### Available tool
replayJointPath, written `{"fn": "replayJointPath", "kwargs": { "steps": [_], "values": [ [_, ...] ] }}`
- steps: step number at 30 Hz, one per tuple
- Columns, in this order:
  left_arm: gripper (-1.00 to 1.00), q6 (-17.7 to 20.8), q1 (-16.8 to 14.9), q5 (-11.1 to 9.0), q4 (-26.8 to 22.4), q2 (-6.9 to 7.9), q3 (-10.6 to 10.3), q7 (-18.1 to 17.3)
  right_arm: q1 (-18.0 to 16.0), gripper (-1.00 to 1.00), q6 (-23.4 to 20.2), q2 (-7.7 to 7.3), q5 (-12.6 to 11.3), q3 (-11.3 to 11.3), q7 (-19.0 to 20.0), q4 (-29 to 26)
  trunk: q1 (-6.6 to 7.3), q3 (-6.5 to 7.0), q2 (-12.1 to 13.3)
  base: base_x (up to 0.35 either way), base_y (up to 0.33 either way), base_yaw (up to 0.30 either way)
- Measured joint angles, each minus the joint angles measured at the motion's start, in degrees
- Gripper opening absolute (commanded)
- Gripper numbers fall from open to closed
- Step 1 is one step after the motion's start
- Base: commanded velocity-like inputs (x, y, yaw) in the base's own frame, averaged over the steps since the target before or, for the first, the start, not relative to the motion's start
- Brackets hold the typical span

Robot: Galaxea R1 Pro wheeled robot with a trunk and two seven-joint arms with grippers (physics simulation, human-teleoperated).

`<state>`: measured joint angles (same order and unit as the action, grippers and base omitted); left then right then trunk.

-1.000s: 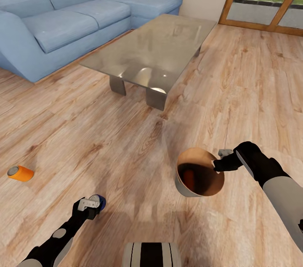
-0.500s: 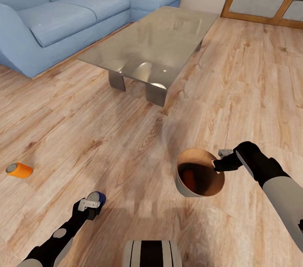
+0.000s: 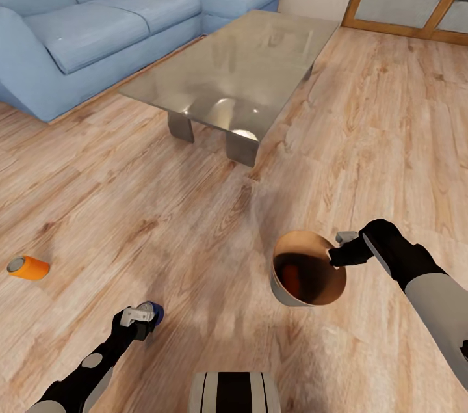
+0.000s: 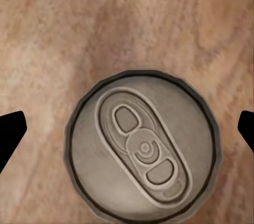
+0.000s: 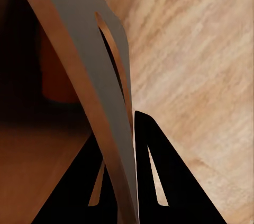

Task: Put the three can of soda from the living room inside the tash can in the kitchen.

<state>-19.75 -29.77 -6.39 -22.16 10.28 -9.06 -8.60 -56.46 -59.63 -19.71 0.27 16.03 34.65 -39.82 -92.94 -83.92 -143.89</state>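
Here we are in the living room, wooden plank floor [image 3: 195, 218] underfoot, and the low glass-topped table [image 3: 240, 68] is our landmark. The long blue corner sofa [image 3: 97, 23] runs just beyond it, and the wood-framed glass door [image 3: 416, 3] stands off to the table's far right.

On the near side of the table, out to the right, the right gripper [image 3: 340, 252] is clamped on the rim of the small round tapering bin with grey outer wall and brown wooden inside [image 3: 286, 293]. In the right wrist view the black fingers [image 5: 153, 181] sit either side of the bin's wall [image 5: 84, 60], pinching it. Inside the bin there's an orange cylinder [image 3: 290, 276], one orange soda can by the look of it, though it's dim in there.

Nearer again from the table and to the left, the left gripper [image 3: 142, 317] is open over the blue soda can with the grey metal top [image 3: 155, 310]. From the left wrist camera the can's top and pull tab [image 4: 142, 147] sit square between the two black fingers [image 4: 10, 131], which show only at the edges of the frame, open and clear of it.

Well out to the left of the table, the second orange soda can [image 3: 28, 266] stands upright on the floor, apart from both arms.
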Motion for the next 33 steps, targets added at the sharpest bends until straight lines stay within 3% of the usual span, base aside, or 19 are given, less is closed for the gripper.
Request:
{"fn": "replayJointPath", "kwargs": {
  "steps": [8, 14, 18, 19, 28, 33],
  "values": [
    [1.00, 0.00, 0.02, 0.06, 0.01, 0.00, 0.00, 0.07, -0.02, -1.00, 0.05, 0.01, 0.17, 0.08, -0.02, 0.00, 0.00, 0.00, 0.00, 0.014, 0.004, 0.000],
    [1.00, 0.26, 0.02, 0.15, 0.05, -0.05, 0.02, 0.07, -0.07, -1.00, -0.29, -0.46, -0.76, 0.26, 0.06, -0.55, -0.12, -1.30, -0.09, 0.001, 0.000, 0.000],
    [1.00, 0.21, 0.00, 0.05, -0.02, 0.00, 0.05, 0.05, -0.05, -1.00, -0.30, -0.46, -0.73, 0.25, 0.08, -0.59, -0.12, -1.31, -0.09, 0.000, 0.000, 0.000],
    [-1.00, 0.16, 0.00, -0.03, -0.02, 0.01, 0.05, 0.06, -0.04, -1.00, -0.30, -0.46, -0.73, 0.25, 0.08, -0.59, -0.12, -1.31, -0.09, 0.000, 0.000, 0.000],
    [-1.00, 0.04, 0.02, 0.05, -0.01, 0.01, -0.01, 0.02, -0.04, -1.00, -0.30, -0.46, -0.74, 0.25, 0.08, -0.60, -0.12, -1.31, -0.09, 0.000, 0.000, 0.000],
    [-1.00, 0.22, -0.01, 0.06, 0.07, 0.00, -0.02, 0.04, 0.04, -1.00, 0.10, 0.00, 0.29, 0.18, -0.05, -0.01, -0.02, -0.23, -0.02, 0.000, 0.000, 0.000]
  ]
}}
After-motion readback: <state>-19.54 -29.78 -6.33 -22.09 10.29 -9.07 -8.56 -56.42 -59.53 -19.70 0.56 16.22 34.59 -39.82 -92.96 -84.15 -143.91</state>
